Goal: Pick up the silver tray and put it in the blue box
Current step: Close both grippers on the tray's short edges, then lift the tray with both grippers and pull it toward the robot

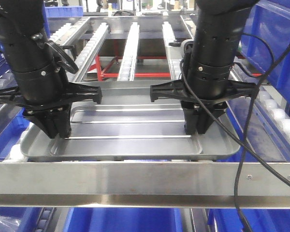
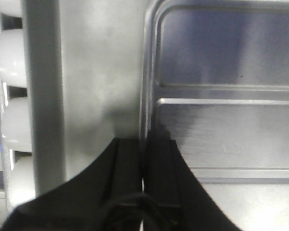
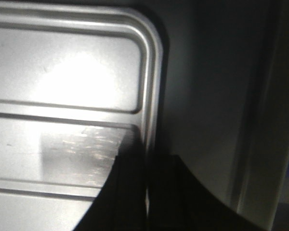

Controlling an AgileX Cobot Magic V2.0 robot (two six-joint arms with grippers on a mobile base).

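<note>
Left gripper (image 1: pixel 58 133) is pinched down narrow on the left rim of the shallow shiny silver metal tray (image 1: pixel 135 145), and the right gripper (image 1: pixel 195 129) is clamped the same way on the right rim. The tray sits flat in a larger grey tray on the roller rack, just behind the flat stainless-steel rail (image 1: pixel 145 181). A bright-blue plastic crate (image 1: pixel 121 220) shows below the rail.

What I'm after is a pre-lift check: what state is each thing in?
silver tray: lying level in a larger grey tray on the roller rack, gripped at both short rims.
left tool: shut on the tray's left rim.
right tool: shut on the tray's right rim.
</note>
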